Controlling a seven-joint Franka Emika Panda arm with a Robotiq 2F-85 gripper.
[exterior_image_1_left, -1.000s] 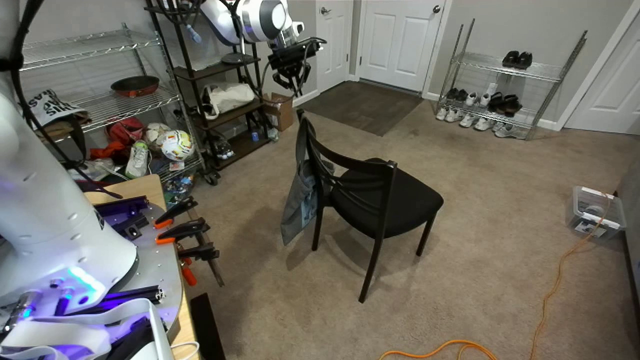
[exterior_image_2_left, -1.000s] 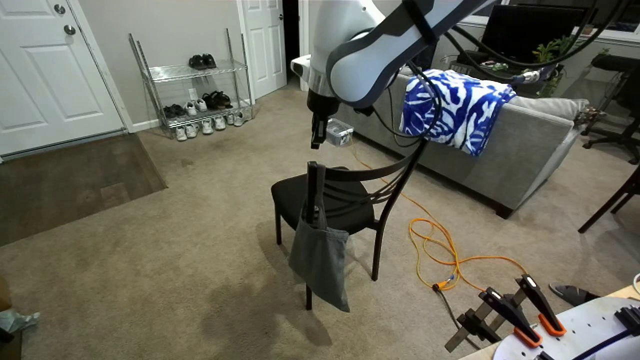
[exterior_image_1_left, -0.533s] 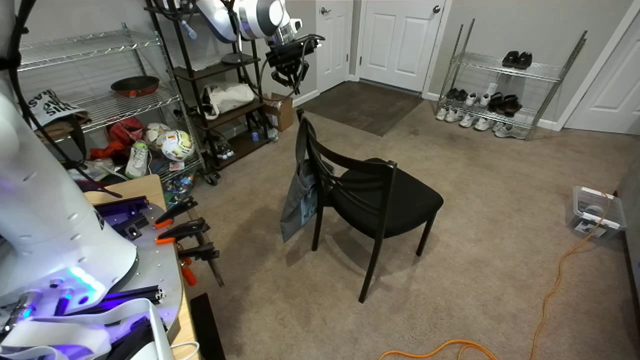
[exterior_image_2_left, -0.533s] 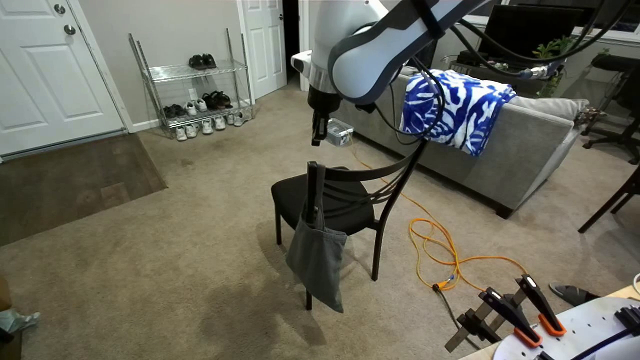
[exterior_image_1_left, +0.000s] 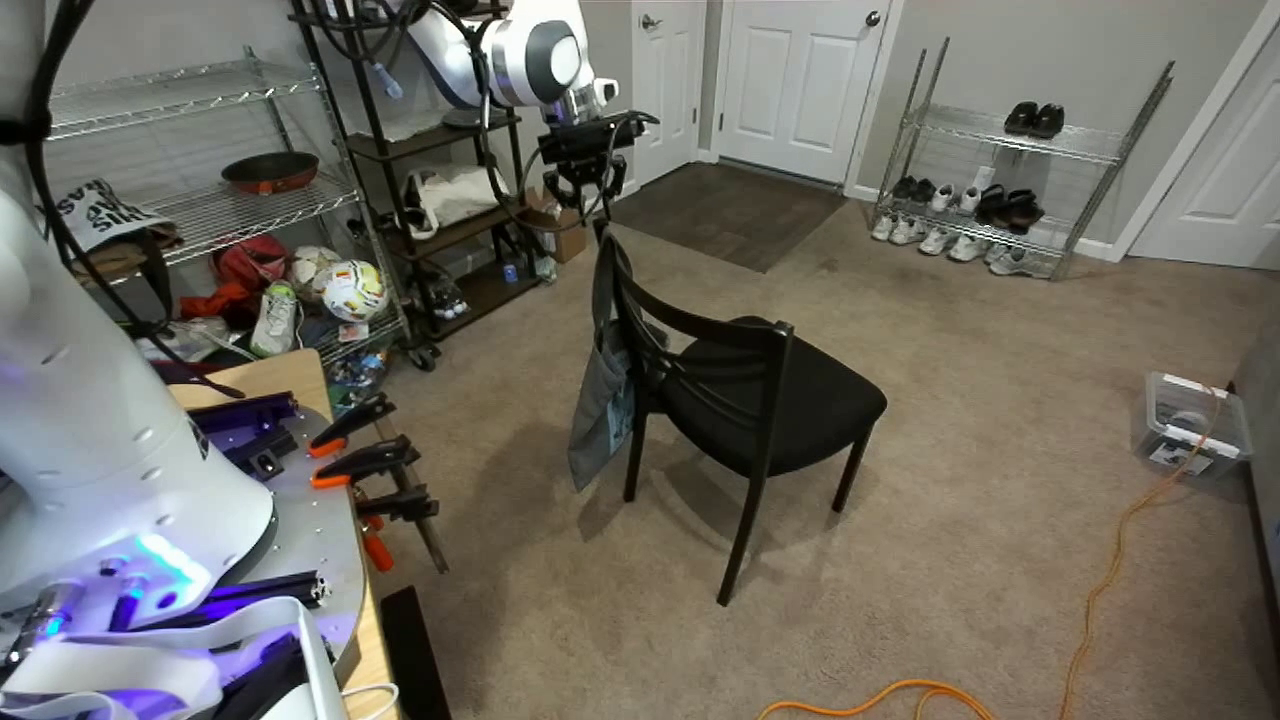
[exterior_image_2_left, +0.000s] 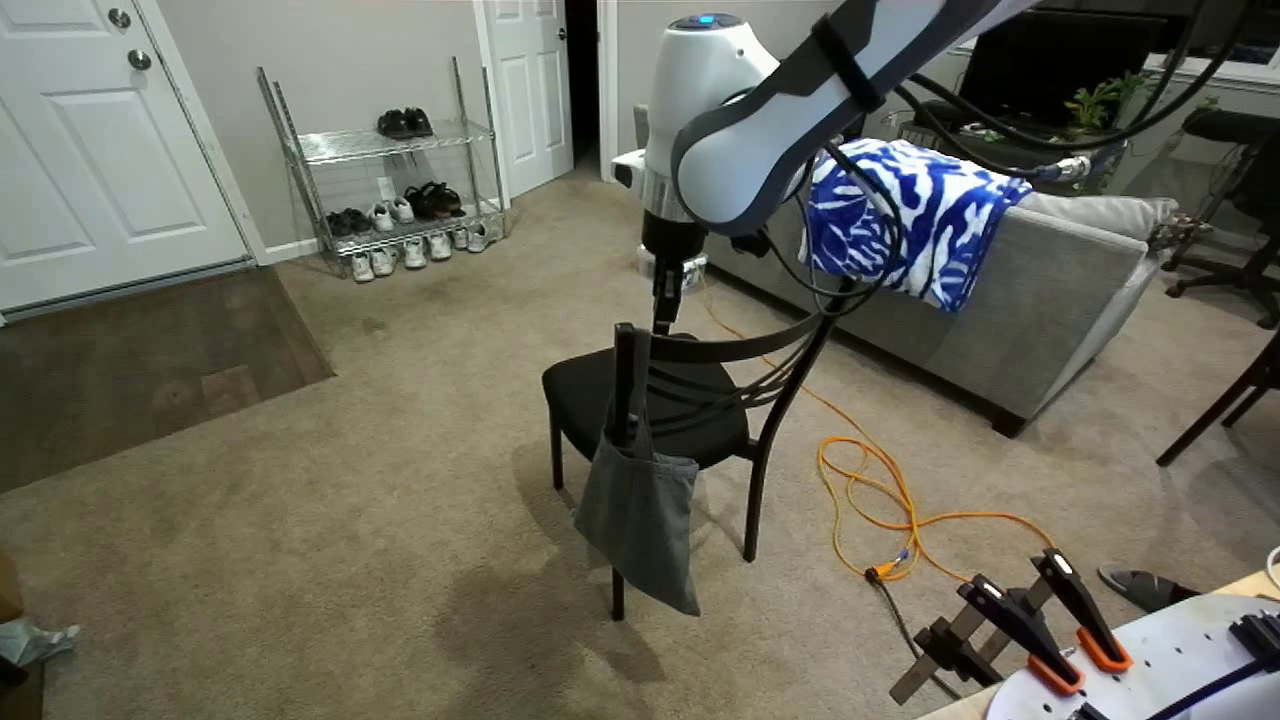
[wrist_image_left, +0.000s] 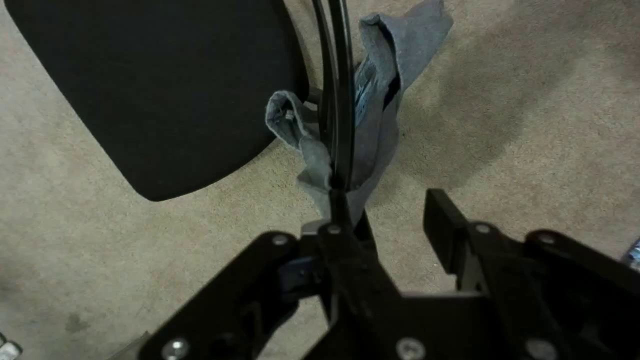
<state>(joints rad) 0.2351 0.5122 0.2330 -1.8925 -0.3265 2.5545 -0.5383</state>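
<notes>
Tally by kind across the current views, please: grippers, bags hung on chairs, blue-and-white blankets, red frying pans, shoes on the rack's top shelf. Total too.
Gripper: 1
Bag hung on chair: 1
Blue-and-white blanket: 1
Red frying pan: 1
Shoes on top shelf: 2
Total: 6

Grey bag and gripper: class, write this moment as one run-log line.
gripper: open, holding nothing | black chair: upright | grey bag: hanging from backrest, below gripper

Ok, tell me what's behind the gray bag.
In an exterior view, a black chair leg shows below the gray bag; the bag covers the leg's upper stretch and anything else there.
</notes>
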